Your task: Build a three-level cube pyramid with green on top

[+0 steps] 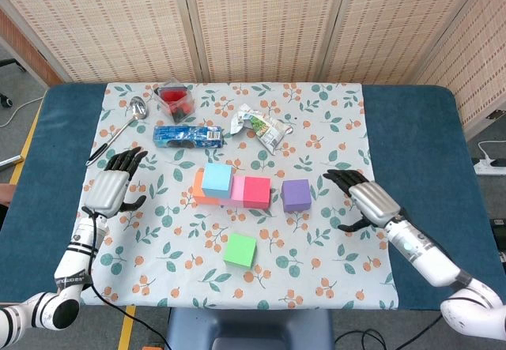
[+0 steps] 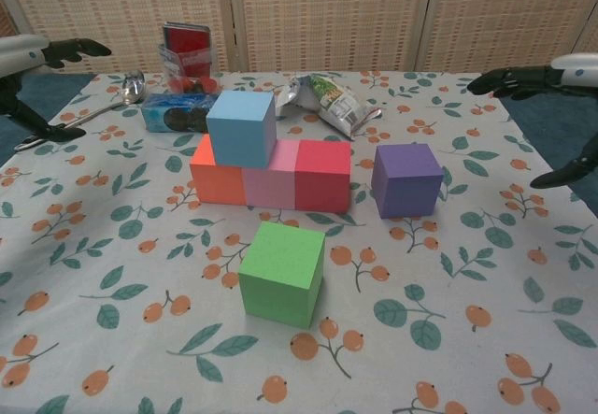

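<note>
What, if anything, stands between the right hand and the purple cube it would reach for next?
Nothing visible does. The right hand hovers open just right of the purple cube, with only bare tablecloth between them. The row of cubes lies on the purple cube's far side.

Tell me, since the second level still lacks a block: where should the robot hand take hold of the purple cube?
Probably from above, fingers on the front and back faces of the purple cube. Its left face sits close to the red cube, leaving little room there, while the top, front and back look free. The right robot hand is nearest, open beside it.
</note>
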Available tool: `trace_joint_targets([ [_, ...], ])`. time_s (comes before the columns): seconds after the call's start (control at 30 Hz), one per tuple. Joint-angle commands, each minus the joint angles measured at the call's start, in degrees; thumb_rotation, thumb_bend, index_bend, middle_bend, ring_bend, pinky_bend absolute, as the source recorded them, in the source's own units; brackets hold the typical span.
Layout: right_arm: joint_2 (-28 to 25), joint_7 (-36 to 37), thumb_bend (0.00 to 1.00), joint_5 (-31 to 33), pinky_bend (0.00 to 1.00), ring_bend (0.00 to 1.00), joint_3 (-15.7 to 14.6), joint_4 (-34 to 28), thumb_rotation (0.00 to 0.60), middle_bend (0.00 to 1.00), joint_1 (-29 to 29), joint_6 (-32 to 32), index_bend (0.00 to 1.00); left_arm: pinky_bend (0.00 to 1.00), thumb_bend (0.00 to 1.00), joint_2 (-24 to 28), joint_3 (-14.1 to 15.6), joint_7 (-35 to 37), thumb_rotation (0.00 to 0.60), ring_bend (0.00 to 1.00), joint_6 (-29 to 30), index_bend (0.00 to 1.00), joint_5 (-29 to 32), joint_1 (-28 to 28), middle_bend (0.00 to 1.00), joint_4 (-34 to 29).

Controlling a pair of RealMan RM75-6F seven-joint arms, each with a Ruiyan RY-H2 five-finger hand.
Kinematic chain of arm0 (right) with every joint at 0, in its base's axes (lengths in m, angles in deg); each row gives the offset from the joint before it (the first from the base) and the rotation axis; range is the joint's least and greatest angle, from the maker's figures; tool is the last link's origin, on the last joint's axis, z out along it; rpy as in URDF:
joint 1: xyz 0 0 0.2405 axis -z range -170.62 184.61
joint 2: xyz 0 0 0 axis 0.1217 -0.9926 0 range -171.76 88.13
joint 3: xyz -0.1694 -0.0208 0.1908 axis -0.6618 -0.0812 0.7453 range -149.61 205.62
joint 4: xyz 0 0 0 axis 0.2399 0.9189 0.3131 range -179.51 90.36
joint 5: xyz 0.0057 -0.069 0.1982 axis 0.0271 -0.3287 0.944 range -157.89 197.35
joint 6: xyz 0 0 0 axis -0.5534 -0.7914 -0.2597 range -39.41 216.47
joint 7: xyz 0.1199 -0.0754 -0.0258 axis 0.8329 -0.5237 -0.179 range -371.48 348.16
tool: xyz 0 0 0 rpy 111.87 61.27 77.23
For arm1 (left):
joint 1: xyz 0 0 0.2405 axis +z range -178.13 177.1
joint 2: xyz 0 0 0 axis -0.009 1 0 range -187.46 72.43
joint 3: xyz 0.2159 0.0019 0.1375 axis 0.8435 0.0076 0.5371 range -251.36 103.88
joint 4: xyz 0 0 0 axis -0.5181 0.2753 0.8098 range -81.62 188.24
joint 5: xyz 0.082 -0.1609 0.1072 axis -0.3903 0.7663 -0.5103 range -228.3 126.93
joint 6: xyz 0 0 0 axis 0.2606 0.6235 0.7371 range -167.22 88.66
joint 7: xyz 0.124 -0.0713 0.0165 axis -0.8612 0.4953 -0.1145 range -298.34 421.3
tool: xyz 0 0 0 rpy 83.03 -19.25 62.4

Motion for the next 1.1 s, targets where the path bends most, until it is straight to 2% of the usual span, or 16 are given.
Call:
trace_joint_targets([
  [0.03, 3.60, 0.31, 0.00, 2.00, 0.06, 0.00, 0.95, 3.46, 0.600, 0.04, -3.45, 3.80, 0.00, 0.10, 0.29, 0.67, 0.66, 0.22, 0.600, 0.00, 0.77, 0.07, -1.10, 1.06, 0.00, -1.31],
  [0.17, 7.28, -0.25, 0.00, 4.03, 0.06, 0.00, 2.02, 7.24, 0.600, 0.06, -6.84, 6.99, 0.02, 0.09, 0.29, 1.09, 1.21, 0.90, 0.600, 0.00, 2.12, 0.07, -2.83, 2.46, 0.00, -2.28],
  [0.3, 10.83, -0.56, 0.00, 6.15, 0.06, 0.00, 2.81, 11.07, 0.600, 0.06, -10.14, 10.37, 0.09, 0.09, 0.29, 1.51, 1.72, 0.98, 0.600, 0.00, 3.15, 0.07, -4.73, 3.52, 0.00, -2.91],
  [0.47, 14.45, -0.73, 0.00, 8.17, 0.06, 0.00, 3.33, 14.90, 0.600, 0.06, -12.85, 12.86, 0.10, 0.09, 0.30, 2.13, 2.00, 1.11, 0.600, 0.00, 3.57, 0.07, -6.64, 4.17, 0.00, -3.63],
  [0.63, 16.85, -1.15, 0.00, 9.10, 0.07, 0.00, 3.11, 17.80, 0.600, 0.10, -14.37, 13.83, 0.14, 0.09, 0.30, 2.31, 2.16, 1.95, 0.600, 0.00, 3.24, 0.06, -8.04, 4.57, 0.00, -3.78],
  [0.97, 17.86, -2.87, 0.03, 10.81, 0.11, 0.00, 1.76, 20.08, 0.600, 0.17, -13.92, 12.93, 0.20, 0.09, 0.31, 3.33, 2.50, 4.32, 0.600, 0.00, 2.04, 0.04, -10.01, 5.27, 0.00, -4.85],
  [1.1, 19.44, -3.70, 0.09, 11.27, 0.16, 0.04, 1.91, 21.53, 0.600, 0.26, -13.62, 11.03, 0.28, 0.09, 0.30, 3.39, 2.30, 4.84, 0.600, 0.00, 1.81, 0.04, -10.41, 5.40, 0.00, -4.97],
])
